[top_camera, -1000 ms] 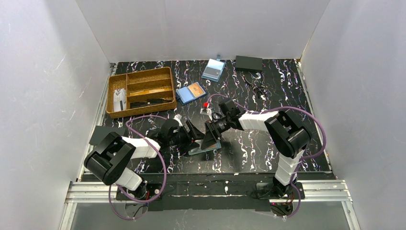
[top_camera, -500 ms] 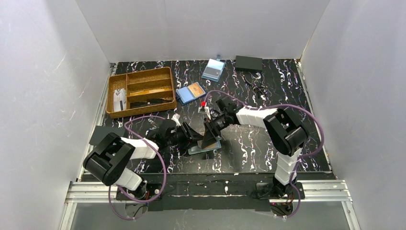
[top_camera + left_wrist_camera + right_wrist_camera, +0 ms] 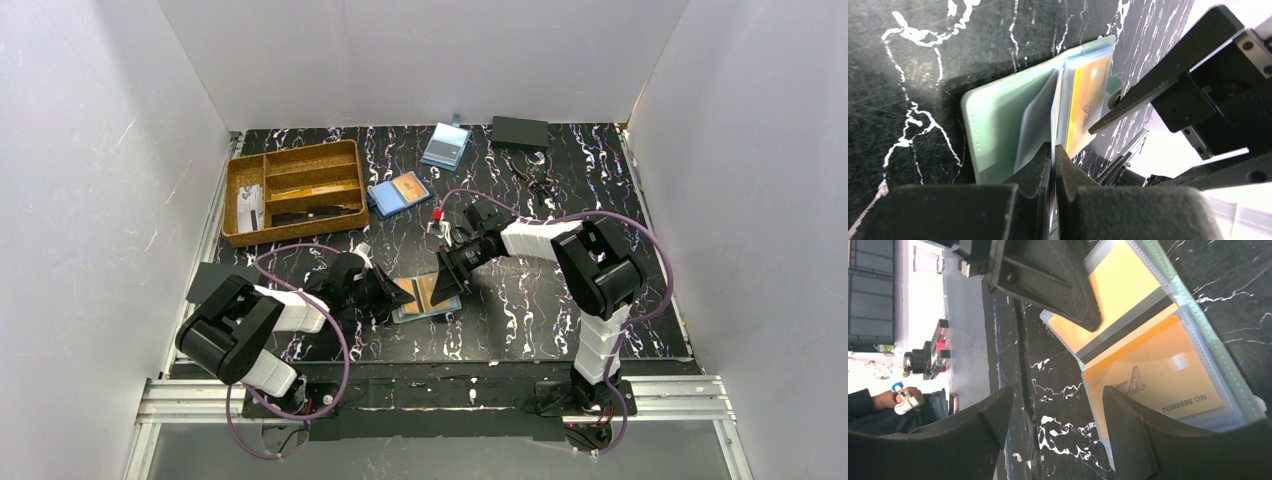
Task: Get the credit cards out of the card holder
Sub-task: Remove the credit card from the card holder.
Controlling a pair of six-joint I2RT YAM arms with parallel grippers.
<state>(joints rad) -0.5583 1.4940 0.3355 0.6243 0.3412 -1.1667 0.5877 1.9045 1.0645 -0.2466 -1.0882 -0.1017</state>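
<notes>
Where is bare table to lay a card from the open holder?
Bare: between the card holder and the right arm's base; the right side, to the right of the dark box. Crowded: by the wooden tray and blue holder, and where left gripper and right gripper meet.

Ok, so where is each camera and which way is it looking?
Top camera: high behind the arms, looking down at the table; both arms show.
Left wrist: on the left arm, looking along the shut left gripper at the card holder.
Right wrist: on the right arm, looking past the open right gripper at the card holder.
Shared: both wrist views show the card holder and the other gripper.
</notes>
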